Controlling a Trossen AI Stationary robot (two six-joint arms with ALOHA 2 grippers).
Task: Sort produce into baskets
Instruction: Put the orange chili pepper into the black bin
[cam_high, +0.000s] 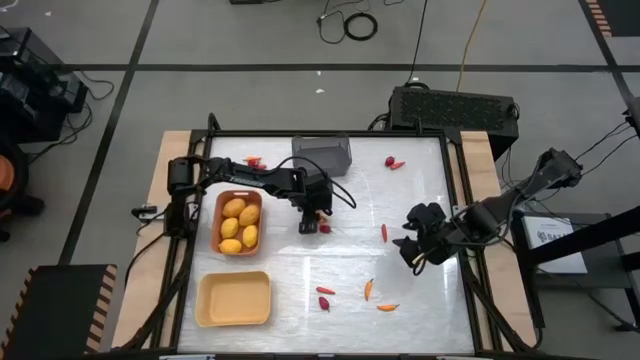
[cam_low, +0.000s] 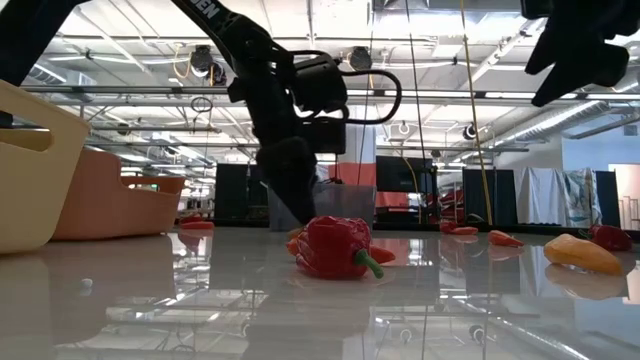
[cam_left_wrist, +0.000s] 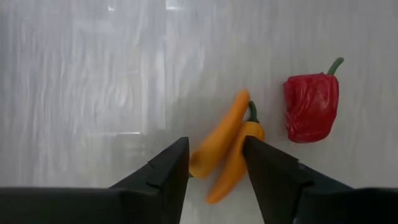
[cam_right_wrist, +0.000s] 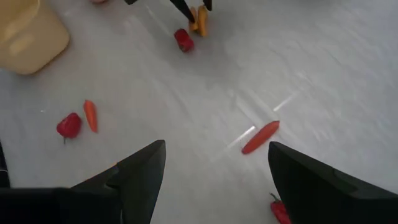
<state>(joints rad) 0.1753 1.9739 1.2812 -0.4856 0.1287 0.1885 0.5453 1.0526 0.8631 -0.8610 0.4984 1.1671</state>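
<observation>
orange-brown tray (cam_high: 221, 203) holds five yellow fruits (cam_high: 240, 224); pale yellow tray (cam_high: 233, 299) empty; left jaws half-open around orange peppers (cam_left_wrist: 227, 146).

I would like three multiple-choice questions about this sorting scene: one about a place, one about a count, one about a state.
1. Where is the left gripper?
A. over the pale yellow tray
B. low at two orange peppers, beside a red pepper
C. inside the grey bin

2. How many yellow fruits lie in the orange-brown tray?
A. one
B. five
C. seven

3. How is the pale yellow tray?
A. empty
B. full of peppers
C. overturned

Answers: 1 B, its fingers straddle the orange peppers, with the red pepper beside them; 2 B, five show from above; 3 A, nothing lies inside.
</observation>
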